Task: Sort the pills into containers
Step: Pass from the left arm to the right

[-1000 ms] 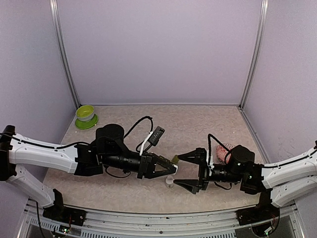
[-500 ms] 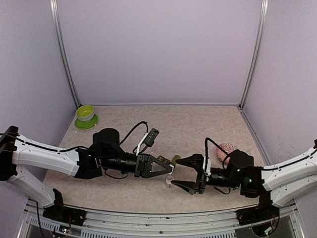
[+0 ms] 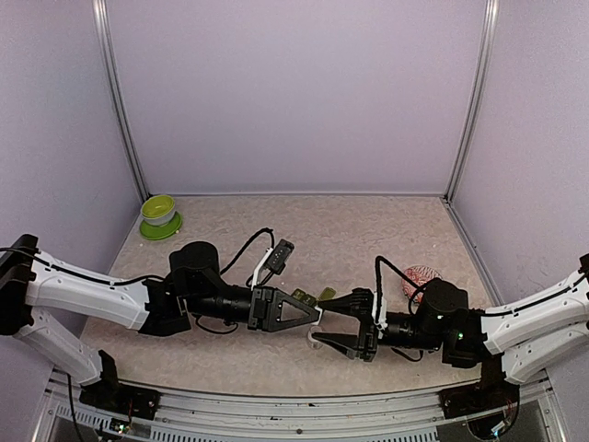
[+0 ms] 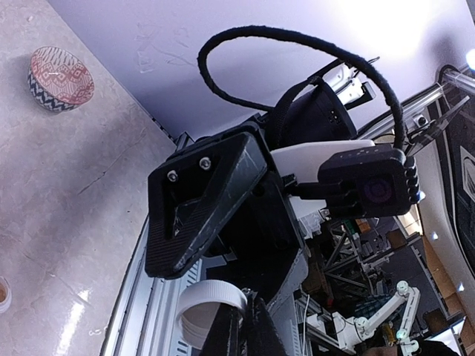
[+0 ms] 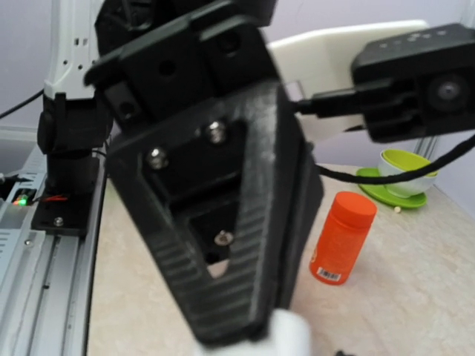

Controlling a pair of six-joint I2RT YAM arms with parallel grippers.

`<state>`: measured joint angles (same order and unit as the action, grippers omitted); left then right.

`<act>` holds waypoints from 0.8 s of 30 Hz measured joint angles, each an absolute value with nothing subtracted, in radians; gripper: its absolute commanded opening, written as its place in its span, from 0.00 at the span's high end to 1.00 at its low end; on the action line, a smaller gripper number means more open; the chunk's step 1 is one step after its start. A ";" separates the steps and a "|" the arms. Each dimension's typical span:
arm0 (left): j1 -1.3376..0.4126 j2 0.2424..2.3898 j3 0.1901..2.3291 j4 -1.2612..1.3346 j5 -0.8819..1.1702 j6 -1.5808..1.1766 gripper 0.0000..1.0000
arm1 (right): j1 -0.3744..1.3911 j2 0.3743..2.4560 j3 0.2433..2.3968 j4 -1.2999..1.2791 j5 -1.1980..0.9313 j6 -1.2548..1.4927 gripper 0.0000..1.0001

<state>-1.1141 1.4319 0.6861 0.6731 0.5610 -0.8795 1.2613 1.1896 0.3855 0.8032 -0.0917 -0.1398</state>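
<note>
far bowl (image 3: 158,210): lime green | bottle (image 5: 341,237): orange | small bowl (image 4: 61,78): red-white (dark zigzag band)

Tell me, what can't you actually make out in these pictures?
- Pills: none recognisable in any view; too small or hidden.
- Top view: olive shape by the left claw, too small to identify.
- Right wrist view: that claw, blurred, fills the middle of the frame, hiding part of the table.
- Left wrist view: white ring partly hidden by the claw's own fingers.

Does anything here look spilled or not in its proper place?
A small pale piece lies loose on the table beside the lime-green bowl's saucer; it may be a stray pill, too small to tell. The orange bottle stands upright.
</note>
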 measured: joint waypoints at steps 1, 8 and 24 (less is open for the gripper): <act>-1.114 1.432 0.686 0.675 0.561 -0.880 0.96 | 1.262 1.195 0.387 0.804 -0.092 -0.140 0.52; -1.114 1.432 0.685 0.682 0.561 -0.886 0.96 | 1.266 1.213 0.400 0.805 -0.089 -0.139 0.57; -1.113 1.432 0.676 0.692 0.560 -0.888 0.81 | 1.269 1.211 0.400 0.806 -0.070 -0.131 0.77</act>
<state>-1.1130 1.4319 0.6762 0.6922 0.5598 -0.8875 1.2686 1.2114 0.4000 0.8062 -0.0696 -0.1314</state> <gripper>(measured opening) 0.112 0.280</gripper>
